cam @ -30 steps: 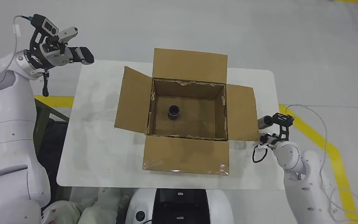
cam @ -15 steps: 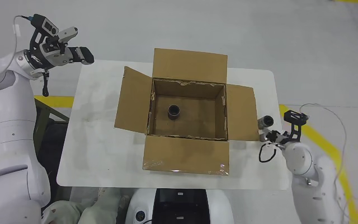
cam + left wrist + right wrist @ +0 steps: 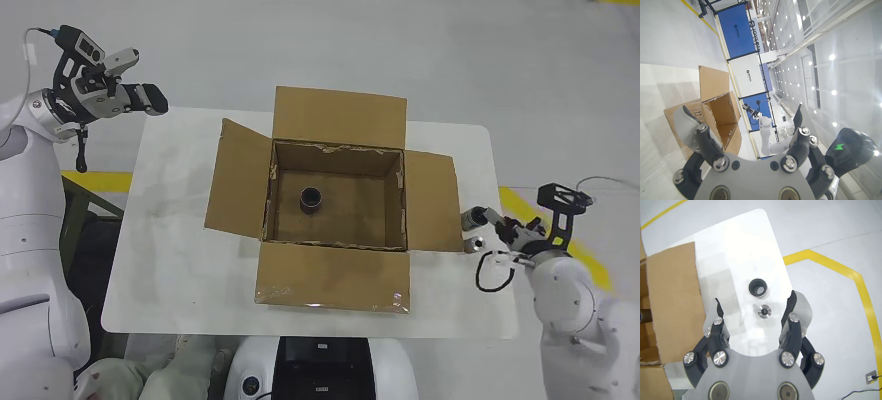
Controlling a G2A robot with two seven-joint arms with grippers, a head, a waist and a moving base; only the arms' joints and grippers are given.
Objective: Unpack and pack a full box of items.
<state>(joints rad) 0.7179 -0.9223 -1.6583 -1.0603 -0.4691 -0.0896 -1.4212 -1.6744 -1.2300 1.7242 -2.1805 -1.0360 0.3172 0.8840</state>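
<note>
An open cardboard box (image 3: 335, 275) stands mid-table with all flaps folded out. A black cylinder (image 3: 312, 200) sits alone on its floor. My right gripper (image 3: 478, 226) hovers open just past the box's right flap (image 3: 672, 285). Below it on the white table lie a black hollow cylinder (image 3: 758, 288) and a small metal cylinder, both untouched between the spread fingers (image 3: 789, 306). My left gripper (image 3: 150, 97) is held open and empty in the air over the table's far left corner, level with the box (image 3: 719, 111).
The white table (image 3: 170, 260) has bare room left of the box and a narrow strip (image 3: 753, 247) on its right. Yellow floor tape (image 3: 848, 272) runs past the table's right edge. The right arm (image 3: 761, 121) shows to the right of the box.
The right arm's wrist has swung outward to the right, past the table edge, while its gripper stays beside the right flap. The left arm has not moved.
</note>
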